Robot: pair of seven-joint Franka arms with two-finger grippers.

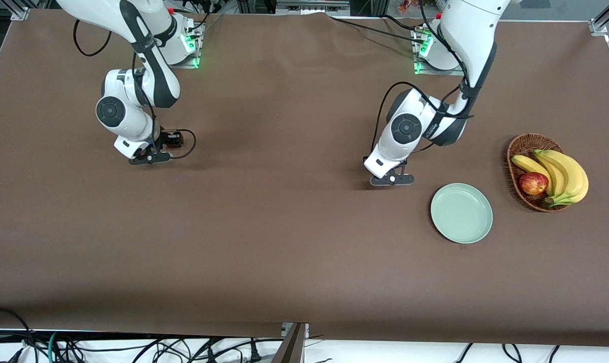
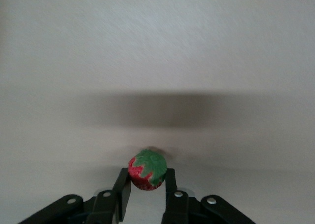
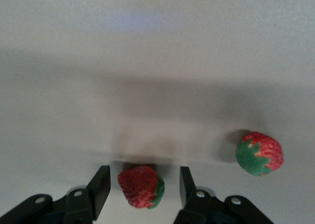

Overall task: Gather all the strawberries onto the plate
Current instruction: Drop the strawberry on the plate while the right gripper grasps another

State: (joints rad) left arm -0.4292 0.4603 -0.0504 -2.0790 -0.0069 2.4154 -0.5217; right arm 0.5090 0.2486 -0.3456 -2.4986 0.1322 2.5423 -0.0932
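Both end effectors low: left (image 2: 146, 184) clamped, right (image 3: 144, 184) spread.

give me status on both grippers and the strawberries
Left gripper shut on a strawberry. Right gripper open around second strawberry; third beside. Plate bare.

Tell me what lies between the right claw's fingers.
One strawberry lies between the right claw's open fingers, not yet gripped; the right wrist view shows it. A second strawberry lies outside them.

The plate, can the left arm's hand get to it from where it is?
Probably yes. The left gripper, shut on a strawberry, is low at the table beside the plate. Only bare table lies between them, and the basket sits toward the table's end.
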